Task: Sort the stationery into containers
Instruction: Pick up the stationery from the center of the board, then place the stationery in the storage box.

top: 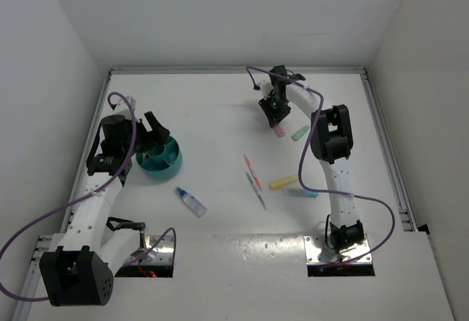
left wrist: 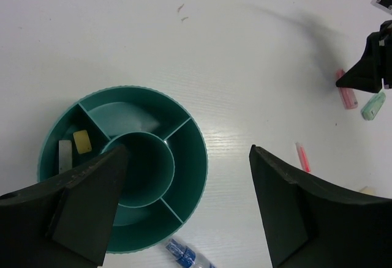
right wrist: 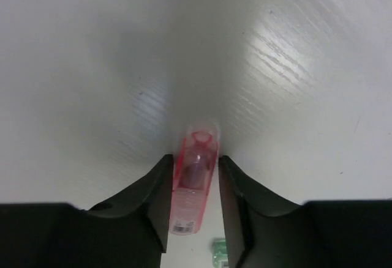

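Observation:
The round teal organiser [top: 178, 160] stands at the left; in the left wrist view [left wrist: 199, 152] one compartment holds a yellow eraser bit [left wrist: 82, 141] and a white bit [left wrist: 64, 156]. My left gripper [left wrist: 188, 158] is open and empty above it. My right gripper [right wrist: 195, 161] is at the far middle of the table [top: 275, 119], its fingers closed against both sides of a pink marker [right wrist: 195, 182] that lies on the table. A mint marker [top: 299, 133] lies just right of it.
A yellow marker [top: 283, 182] and a blue marker [top: 301, 192] lie by the right arm. Two thin pens, one pink [top: 251, 170] and one pale [top: 256, 190], lie mid-table. A clear blue-capped bottle [top: 191, 201] lies in front of the organiser.

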